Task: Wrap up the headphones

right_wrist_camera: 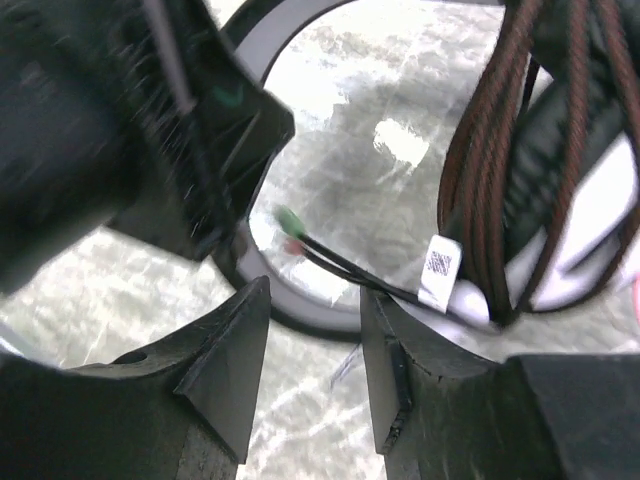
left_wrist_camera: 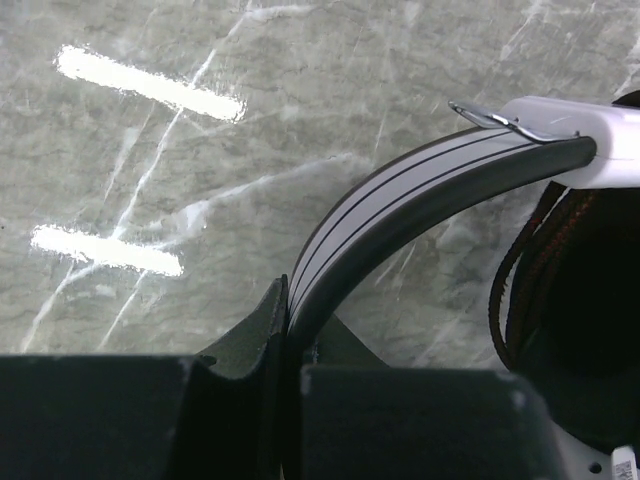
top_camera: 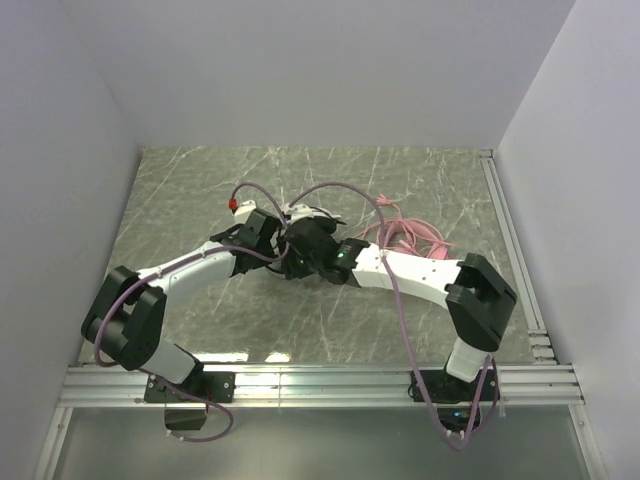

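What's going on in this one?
The left gripper is clamped on the headband of the black-and-white headset at mid-table. Its cable is coiled near an earcup. The right gripper stands open beside the plug end, gripping nothing. The pink cable lies loose behind the right arm.

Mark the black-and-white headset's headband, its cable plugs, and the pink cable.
headband (left_wrist_camera: 400, 205): left wrist view, middle of the striped arc.
cable plugs (right_wrist_camera: 290, 221): right wrist view, green plug tip.
pink cable (top_camera: 412, 234): top external view, the loose pile.
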`<state>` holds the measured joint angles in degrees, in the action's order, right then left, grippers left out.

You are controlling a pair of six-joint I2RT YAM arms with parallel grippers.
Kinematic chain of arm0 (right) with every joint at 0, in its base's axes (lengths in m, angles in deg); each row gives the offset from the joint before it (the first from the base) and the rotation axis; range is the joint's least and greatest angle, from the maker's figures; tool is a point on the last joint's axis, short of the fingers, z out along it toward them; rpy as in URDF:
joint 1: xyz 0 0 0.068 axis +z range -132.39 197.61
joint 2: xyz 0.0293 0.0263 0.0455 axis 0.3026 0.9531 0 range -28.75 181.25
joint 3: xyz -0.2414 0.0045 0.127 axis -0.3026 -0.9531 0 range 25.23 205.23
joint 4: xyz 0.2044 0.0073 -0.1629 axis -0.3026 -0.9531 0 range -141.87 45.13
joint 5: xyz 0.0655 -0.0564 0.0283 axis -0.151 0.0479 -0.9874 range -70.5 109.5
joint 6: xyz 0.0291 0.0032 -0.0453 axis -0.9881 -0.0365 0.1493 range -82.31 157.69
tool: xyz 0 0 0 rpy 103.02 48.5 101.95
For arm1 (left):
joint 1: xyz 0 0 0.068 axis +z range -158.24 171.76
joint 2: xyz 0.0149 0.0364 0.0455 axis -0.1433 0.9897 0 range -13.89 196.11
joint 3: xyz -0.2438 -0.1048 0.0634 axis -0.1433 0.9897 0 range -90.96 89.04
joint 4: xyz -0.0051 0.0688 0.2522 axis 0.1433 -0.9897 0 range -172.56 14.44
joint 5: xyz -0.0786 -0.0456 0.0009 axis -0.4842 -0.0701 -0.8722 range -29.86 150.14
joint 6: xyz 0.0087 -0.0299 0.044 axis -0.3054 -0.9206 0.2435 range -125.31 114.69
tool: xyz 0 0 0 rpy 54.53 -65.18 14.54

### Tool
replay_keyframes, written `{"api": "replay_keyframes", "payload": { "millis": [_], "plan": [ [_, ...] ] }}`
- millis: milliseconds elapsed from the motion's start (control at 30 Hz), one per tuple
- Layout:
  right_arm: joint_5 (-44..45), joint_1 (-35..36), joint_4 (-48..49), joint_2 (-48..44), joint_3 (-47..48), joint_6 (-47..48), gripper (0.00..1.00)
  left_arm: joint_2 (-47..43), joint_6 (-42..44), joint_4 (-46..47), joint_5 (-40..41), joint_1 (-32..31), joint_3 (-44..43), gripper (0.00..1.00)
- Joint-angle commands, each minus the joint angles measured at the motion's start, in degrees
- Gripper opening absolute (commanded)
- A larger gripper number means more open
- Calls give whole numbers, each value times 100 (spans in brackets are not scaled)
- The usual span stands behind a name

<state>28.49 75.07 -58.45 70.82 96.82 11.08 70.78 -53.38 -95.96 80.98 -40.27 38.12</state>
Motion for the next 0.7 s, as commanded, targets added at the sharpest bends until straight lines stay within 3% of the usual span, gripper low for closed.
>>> {"api": "replay_keyframes", "payload": {
  "millis": [0, 433, 667],
  "plan": [
    [-197, 249, -531, -482, -259, 323, 49, 6, -167, 933, 254, 153, -463, 0],
    [85, 205, -136, -1562, -1085, 244, 49, 33, -88, 907, 149, 171, -489, 0],
    [51, -295, 180, -2634, -2086, 7, 52, -29, -62, 678, 131, 206, -648, 0]
  ]
}}
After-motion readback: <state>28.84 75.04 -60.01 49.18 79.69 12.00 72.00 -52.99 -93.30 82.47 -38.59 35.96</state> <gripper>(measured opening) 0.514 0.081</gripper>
